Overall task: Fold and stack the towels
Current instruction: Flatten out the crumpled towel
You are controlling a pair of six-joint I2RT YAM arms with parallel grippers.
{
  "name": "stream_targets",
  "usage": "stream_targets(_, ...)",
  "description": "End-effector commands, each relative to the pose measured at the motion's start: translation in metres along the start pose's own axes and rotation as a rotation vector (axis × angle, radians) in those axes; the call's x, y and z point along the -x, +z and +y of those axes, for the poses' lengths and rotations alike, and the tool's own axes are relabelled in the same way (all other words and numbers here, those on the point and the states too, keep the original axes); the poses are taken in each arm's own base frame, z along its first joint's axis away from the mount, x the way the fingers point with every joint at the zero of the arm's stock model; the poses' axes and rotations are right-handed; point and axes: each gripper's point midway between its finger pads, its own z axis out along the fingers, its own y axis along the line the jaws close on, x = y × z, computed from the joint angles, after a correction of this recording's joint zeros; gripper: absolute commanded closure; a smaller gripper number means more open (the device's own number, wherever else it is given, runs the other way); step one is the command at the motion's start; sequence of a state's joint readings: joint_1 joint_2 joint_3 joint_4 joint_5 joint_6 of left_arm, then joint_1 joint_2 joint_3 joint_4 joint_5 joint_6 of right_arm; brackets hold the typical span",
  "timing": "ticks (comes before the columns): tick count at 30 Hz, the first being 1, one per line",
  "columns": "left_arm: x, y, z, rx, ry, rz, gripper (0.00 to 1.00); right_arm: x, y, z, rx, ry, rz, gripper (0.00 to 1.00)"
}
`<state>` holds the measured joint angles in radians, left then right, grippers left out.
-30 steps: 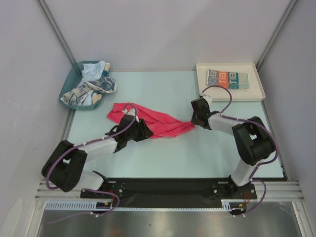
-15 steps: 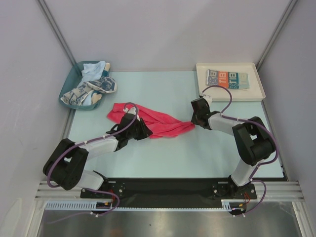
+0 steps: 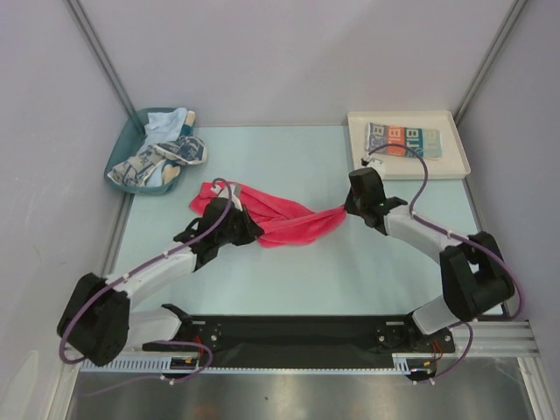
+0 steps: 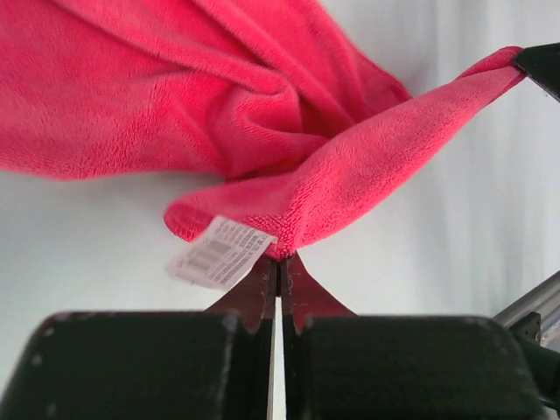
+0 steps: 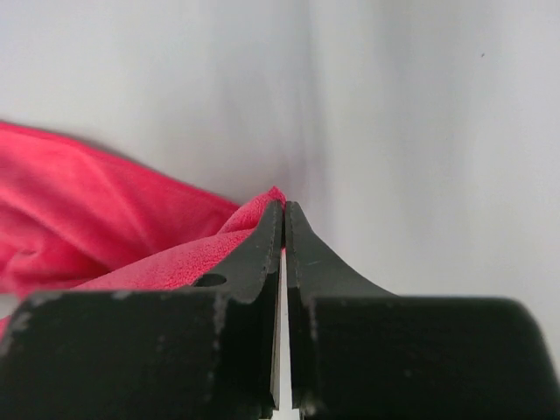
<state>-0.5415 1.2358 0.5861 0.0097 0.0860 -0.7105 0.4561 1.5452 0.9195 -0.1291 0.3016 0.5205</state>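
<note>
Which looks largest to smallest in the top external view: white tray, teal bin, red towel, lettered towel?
1. white tray
2. teal bin and red towel: about alike; the towel is bunched, so unranked
3. lettered towel

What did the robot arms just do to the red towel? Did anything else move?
The left gripper snapped shut on the red towel's tagged corner. The right gripper, already pinching the other end, rose slightly, pulling the towel tauter. The towels in the teal bin and the lettered towel on the white tray stayed put.
</note>
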Motion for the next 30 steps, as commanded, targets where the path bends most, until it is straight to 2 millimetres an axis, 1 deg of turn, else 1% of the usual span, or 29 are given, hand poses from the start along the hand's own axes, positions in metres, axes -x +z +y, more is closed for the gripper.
stream_targets(1,0.040,-0.035,-0.031,-0.042,0.091,-0.101,1.00,0.038,-0.037,0.011,0.074,0.001,-0.102,1.00)
stream_targets(2,0.047,-0.045,-0.035,-0.033,0.118,-0.110,1.00,0.051,-0.053,0.014,0.102,0.010,-0.140,1.00)
stream_targets(3,0.054,-0.054,-0.041,-0.037,0.135,-0.129,1.00,0.061,-0.065,0.019,0.133,0.011,-0.163,1.00)
stream_targets(4,0.060,-0.067,-0.050,-0.052,0.155,-0.152,1.00,0.069,-0.075,0.022,0.154,0.012,-0.186,1.00)
stream_targets(5,0.071,-0.081,-0.059,-0.055,0.187,-0.166,1.00,0.083,-0.095,0.027,0.189,0.012,-0.226,1.00)
stream_targets(6,0.079,-0.090,-0.063,-0.044,0.205,-0.190,1.00,0.090,-0.106,0.030,0.213,0.009,-0.248,1.00)
stream_targets(7,0.083,-0.101,-0.073,-0.059,0.231,-0.205,1.00,0.105,-0.122,0.037,0.243,0.010,-0.287,1.00)
stream_targets(8,0.094,-0.117,-0.084,-0.064,0.267,-0.227,1.00,0.113,-0.136,0.041,0.266,-0.004,-0.313,1.00)
stream_targets(9,0.102,-0.127,-0.089,-0.054,0.286,-0.255,1.00,0.124,-0.157,0.045,0.300,-0.003,-0.357,1.00)
stream_targets(10,0.105,-0.138,-0.101,-0.070,0.313,-0.273,0.99,0.142,-0.179,0.054,0.339,-0.004,-0.408,1.00)
stream_targets(11,0.117,-0.156,-0.112,-0.079,0.339,-0.302,1.00,0.148,-0.194,0.061,0.362,-0.018,-0.436,1.00)
stream_targets(13,0.125,-0.174,-0.128,-0.094,0.375,-0.333,1.00,0.174,-0.237,0.071,0.416,-0.037,-0.529,1.00)
stream_targets(14,0.136,-0.190,-0.141,-0.110,0.400,-0.358,1.00,0.180,-0.256,0.079,0.446,-0.046,-0.561,1.00)
stream_targets(15,0.141,-0.200,-0.149,-0.125,0.415,-0.379,1.00,0.188,-0.270,0.081,0.458,-0.072,-0.596,1.00)
stream_targets(16,0.141,-0.210,-0.159,-0.139,0.437,-0.391,1.00,0.194,-0.284,0.083,0.474,-0.077,-0.625,1.00)
stream_targets(17,0.151,-0.227,-0.172,-0.155,0.458,-0.420,1.00,0.210,-0.309,0.087,0.501,-0.066,-0.677,1.00)
stream_targets(18,0.150,-0.237,-0.183,-0.187,0.477,-0.427,1.00,0.213,-0.321,0.092,0.521,-0.093,-0.698,1.00)
stream_targets(19,0.157,-0.246,-0.188,-0.186,0.484,-0.453,1.00,0.219,-0.334,0.095,0.543,-0.098,-0.722,1.00)
stream_targets(20,0.167,-0.267,-0.199,-0.213,0.493,-0.493,1.00,0.230,-0.353,0.097,0.567,-0.093,-0.762,1.00)
stream_targets(21,0.165,-0.273,-0.208,-0.239,0.514,-0.493,1.00,0.232,-0.367,0.102,0.600,-0.098,-0.781,1.00)
stream_targets(22,0.168,-0.283,-0.213,-0.253,0.527,-0.511,1.00,0.237,-0.377,0.103,0.611,-0.113,-0.806,1.00)
stream_targets(23,0.178,-0.301,-0.219,-0.267,0.522,-0.554,1.00,0.245,-0.394,0.104,0.634,-0.106,-0.841,1.00)
stream_targets(25,0.180,-0.316,-0.230,-0.312,0.533,-0.577,1.00,0.251,-0.413,0.107,0.667,-0.121,-0.880,1.00)
stream_targets(26,0.187,-0.330,-0.233,-0.325,0.528,-0.614,1.00,0.255,-0.420,0.109,0.680,-0.124,-0.894,1.00)
stream_targets(27,0.188,-0.338,-0.238,-0.349,0.531,-0.625,1.00,0.261,-0.435,0.110,0.700,-0.117,-0.918,1.00)
stream_targets(28,0.190,-0.343,-0.241,-0.363,0.540,-0.638,1.00,0.265,-0.443,0.109,0.709,-0.117,-0.932,1.00)
stream_targets(29,0.196,-0.355,-0.245,-0.385,0.531,-0.666,1.00,0.267,-0.447,0.111,0.713,-0.127,-0.943,1.00)
stream_targets(30,0.197,-0.361,-0.248,-0.403,0.529,-0.676,1.00,0.274,-0.462,0.108,0.728,-0.113,-0.970,1.00)
